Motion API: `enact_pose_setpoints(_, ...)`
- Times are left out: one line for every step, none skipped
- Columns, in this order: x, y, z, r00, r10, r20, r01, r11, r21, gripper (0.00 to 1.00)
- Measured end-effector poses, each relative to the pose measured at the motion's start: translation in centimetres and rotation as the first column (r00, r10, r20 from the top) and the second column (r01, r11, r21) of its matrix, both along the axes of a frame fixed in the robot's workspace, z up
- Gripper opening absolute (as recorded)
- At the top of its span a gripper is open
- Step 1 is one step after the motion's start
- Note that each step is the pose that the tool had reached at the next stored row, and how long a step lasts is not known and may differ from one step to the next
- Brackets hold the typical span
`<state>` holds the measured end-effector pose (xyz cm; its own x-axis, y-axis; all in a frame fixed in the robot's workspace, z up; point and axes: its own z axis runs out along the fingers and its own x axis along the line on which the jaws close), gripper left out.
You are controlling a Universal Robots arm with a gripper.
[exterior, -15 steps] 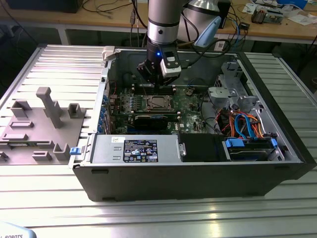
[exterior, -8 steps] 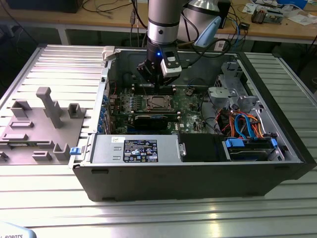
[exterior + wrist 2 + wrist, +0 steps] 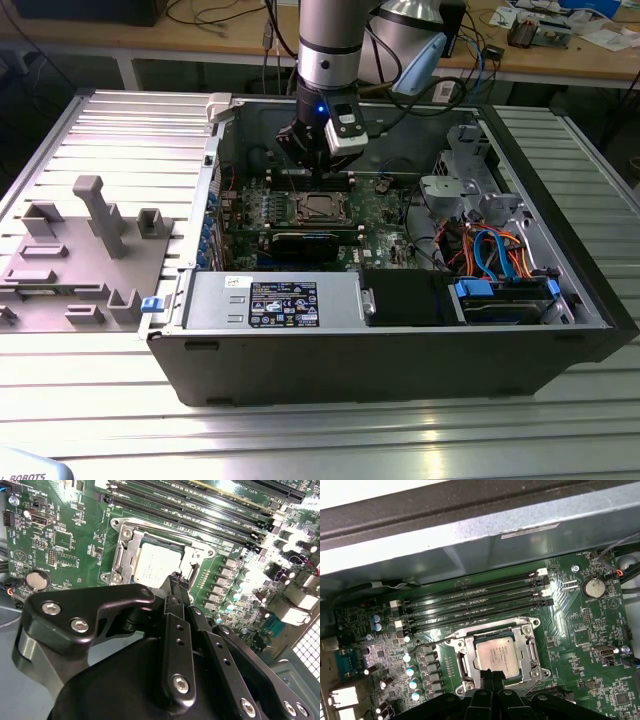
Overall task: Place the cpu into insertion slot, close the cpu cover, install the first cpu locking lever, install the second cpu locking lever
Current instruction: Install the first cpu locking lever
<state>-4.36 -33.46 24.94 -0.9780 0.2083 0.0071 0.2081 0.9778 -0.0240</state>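
While fingers [image 3: 494,674] hover at cpu [image 3: 501,653], memory slots [image 3: 470,607] beside

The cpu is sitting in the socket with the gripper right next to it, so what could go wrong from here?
1. The gripper hangs at the edge of the cpu; a sideways nudge could shift the chip in the insertion slot.
2. The cpu cover frames the chip; pressing it over a shifted chip could jam.
3. The memory slots run close beside the socket, so a drifting arm could clip them.
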Motion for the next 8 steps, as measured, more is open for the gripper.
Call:
enact_pose_setpoints(0.0,0.0,0.0,1.0,0.003,0.0,-0.003,1.0,0.0,0.11)
enact_pose_setpoints(0.0,0.0,0.0,1.0,0.005,0.0,-0.005,1.0,0.0,0.11)
enact_pose_setpoints(0.0,0.0,0.0,1.0,0.007,0.0,-0.007,1.0,0.0,0.11)
enact_pose_setpoints(0.0,0.0,0.0,1.0,0.008,0.0,-0.008,1.0,0.0,0.11)
enact_pose_setpoints(0.0,0.0,0.0,1.0,0.01,0.0,-0.01,1.0,0.0,0.11)
enact_pose_setpoints(0.0,0.0,0.0,0.9999,0.011,0.0,-0.011,0.9999,0.0,0.11)
enact_pose_setpoints(0.0,0.0,0.0,0.9999,0.014,0.0,-0.014,0.9999,0.0,0.11)
enact_pose_setpoints(0.0,0.0,0.0,0.9999,0.016,0.0,-0.016,0.9999,0.0,0.11)
